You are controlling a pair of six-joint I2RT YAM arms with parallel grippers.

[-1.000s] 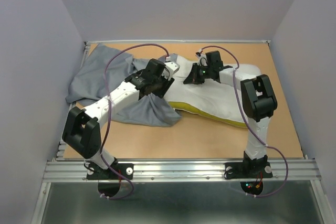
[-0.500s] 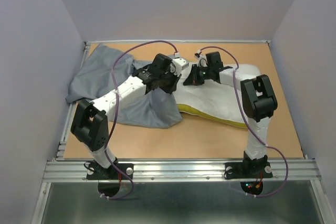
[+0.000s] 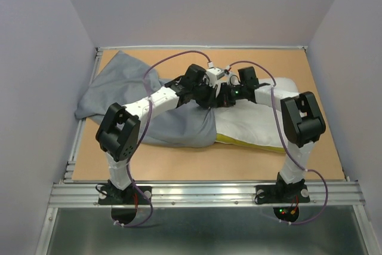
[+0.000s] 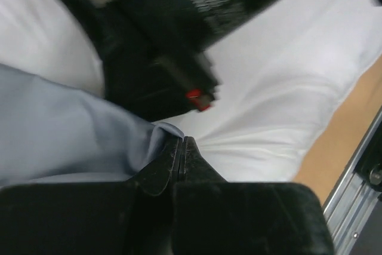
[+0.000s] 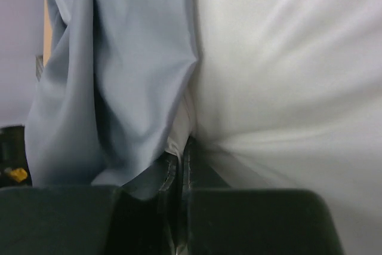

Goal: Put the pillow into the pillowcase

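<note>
The grey pillowcase [image 3: 149, 120] lies wrinkled over the left half of the table, and its right edge covers the left end of the white pillow [image 3: 256, 126]. A yellow band [image 3: 239, 141] shows along the pillow's near side. My left gripper [image 3: 210, 97] is shut on the pillowcase's edge [image 4: 149, 138], with the fabric pinched at its tips [image 4: 181, 141] just above the pillow [image 4: 274, 100]. My right gripper [image 3: 225, 97] faces it closely and is shut on a fold of the pillow's cover [image 5: 182, 147]. Beside it hangs the pillowcase [image 5: 137, 58] against the pillow [image 5: 292, 64].
The plywood tabletop [image 3: 268, 58] is boxed in by pale walls on three sides. A metal rail [image 3: 203, 192] runs along the near edge with both arm bases on it. Purple cables [image 3: 161, 67] arc over both arms. The right gripper's black body [image 4: 173, 34] fills the upper left wrist view.
My left arm has swung right and shut on the pillowcase's edge, drawing it rightwards over the pillow's left end. The right gripper stayed shut on the pillow, shifting slightly nearer.
</note>
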